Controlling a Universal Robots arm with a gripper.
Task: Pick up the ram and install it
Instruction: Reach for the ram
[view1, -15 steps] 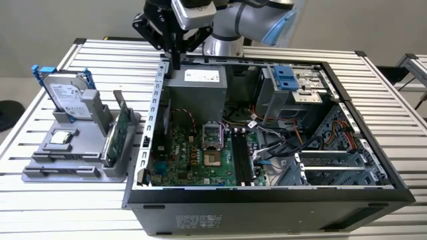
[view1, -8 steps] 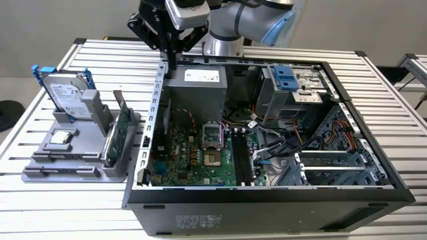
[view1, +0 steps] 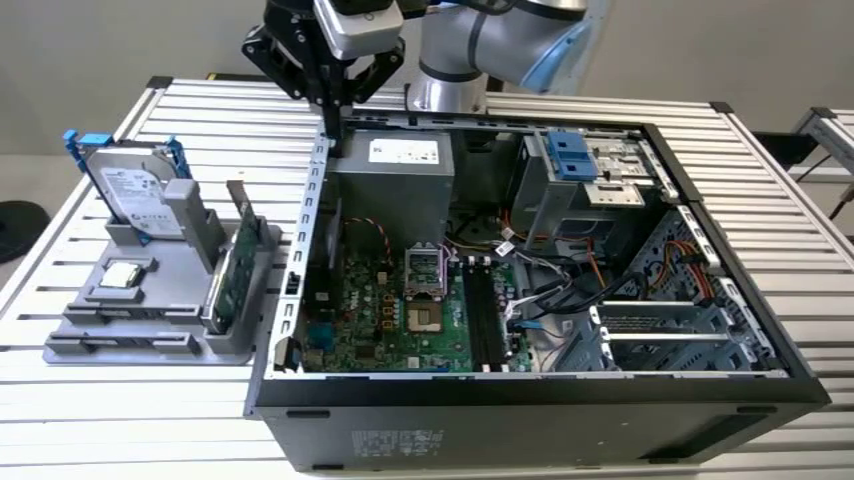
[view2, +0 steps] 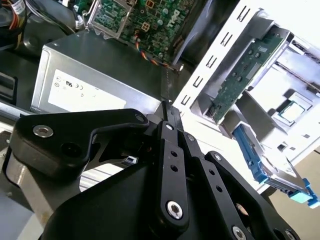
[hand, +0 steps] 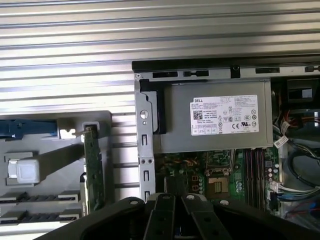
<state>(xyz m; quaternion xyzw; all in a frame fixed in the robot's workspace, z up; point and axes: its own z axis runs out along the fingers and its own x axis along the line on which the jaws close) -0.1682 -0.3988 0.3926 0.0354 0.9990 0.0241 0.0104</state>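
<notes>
My gripper (view1: 331, 135) hangs high over the back left corner of the open computer case (view1: 534, 385), above its left wall. Its black fingers (view2: 170, 125) are pressed together, and I see nothing clearly held between them; the gripper (hand: 172, 182) looks the same from above. I cannot pick out the ram for certain. Two long dark strips (hand: 35, 197) lie in slots of the grey holder (view1: 80, 350) at the exterior view's left; whether either is the ram I cannot tell. The motherboard's long black memory slots (view1: 483, 315) lie inside the case, well below the gripper.
On the holder stand a silver hard drive with blue rails (view1: 134, 195) and an upright green card (view1: 230, 275). A grey power supply (view1: 394, 185) sits inside the case just below the gripper. Loose cables (view1: 561, 280) and drive bays (view1: 587, 170) crowd the case's right half.
</notes>
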